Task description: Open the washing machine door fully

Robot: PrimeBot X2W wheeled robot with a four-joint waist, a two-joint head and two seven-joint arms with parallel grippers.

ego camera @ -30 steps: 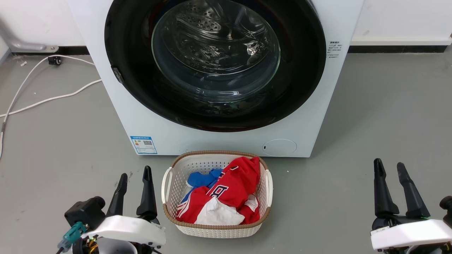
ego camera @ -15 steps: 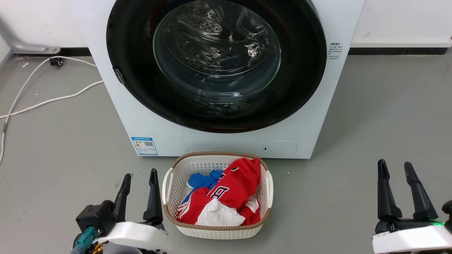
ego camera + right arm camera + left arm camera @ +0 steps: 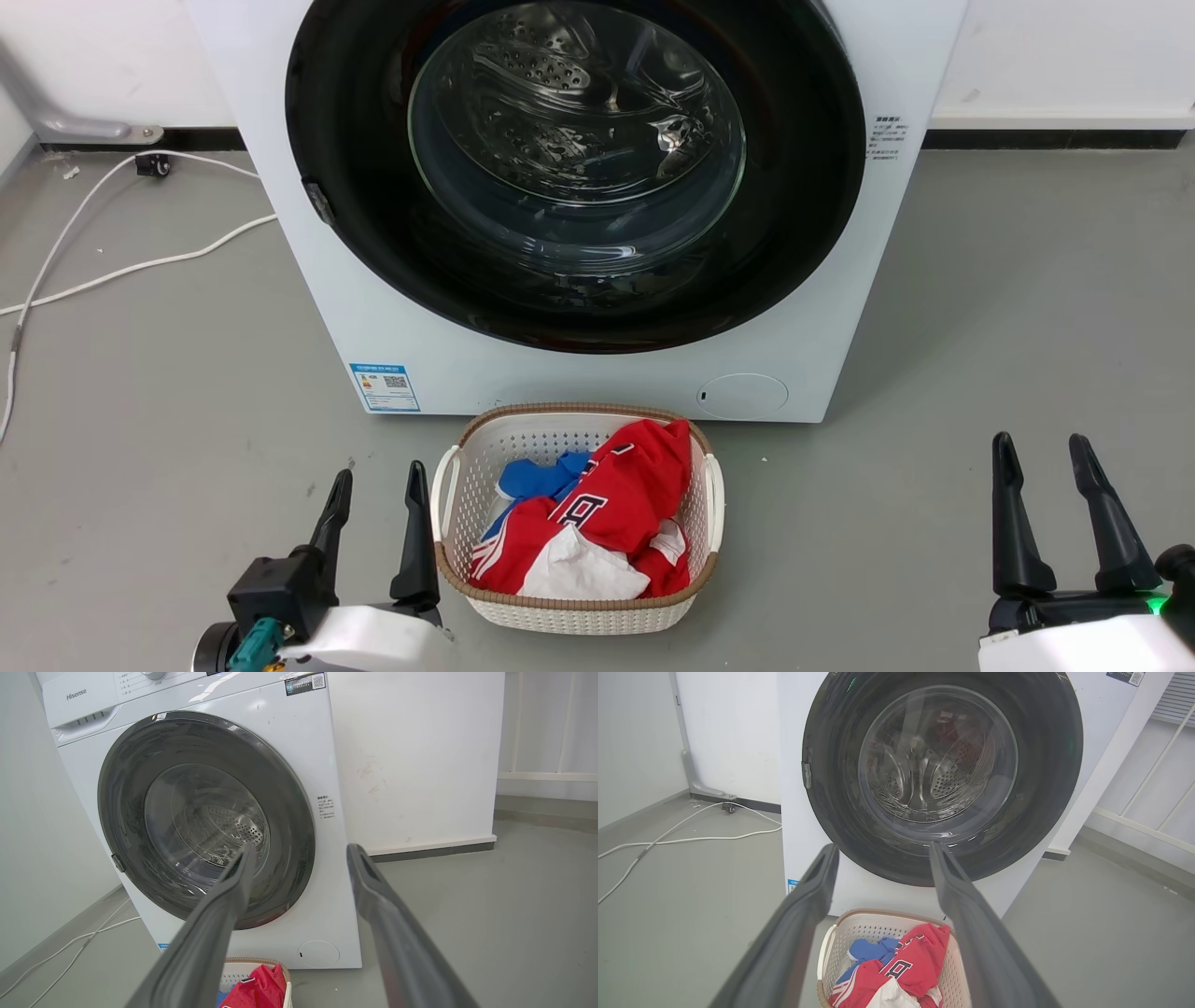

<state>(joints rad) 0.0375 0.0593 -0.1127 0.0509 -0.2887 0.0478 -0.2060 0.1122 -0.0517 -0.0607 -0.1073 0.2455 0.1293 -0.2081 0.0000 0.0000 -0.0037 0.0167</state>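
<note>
Cable (image 3: 112, 271): white lead lying loose on the floor, far left. A wheel or a low arm swing could snag it, tho it's well apart from the work.
Left gripper (image 3: 379, 471): fingers apart, holding nothing, low and just beside the basket. Risk: rising twd the door, it clips the basket's rim and drags it.
Door tab (image 3: 317, 201): small grey catch on the door's left edge (looks like the pull point, can't be sure). It's thin, so fingers may slip off w/o unlatching.
Washing machine door (image 3: 373, 261): shut, flush on the front of the washing machine (image 3: 579, 383), straight ahead of the robot. Risk: a pull that stops early leaves it half open, and a push on the glass bowl does nothing.
Basket (image 3: 574, 611): on the floor just under the door, holding red & blue clothes. It sits lower than the door, so prob. clear of the swing, but an arm following the door round could knock it.
Right gripper (image 3: 1040, 439): fingers apart, empty, well off to the right.
Change, left arm: vs 1 s ago it has slid right, nearer the basket, and lower in the head view.
Change, door: none, not cracked open at all.
Change, right arm: fingers still wide open.
Change, view: whole picture nudged slightly, so the camera moved.
</note>
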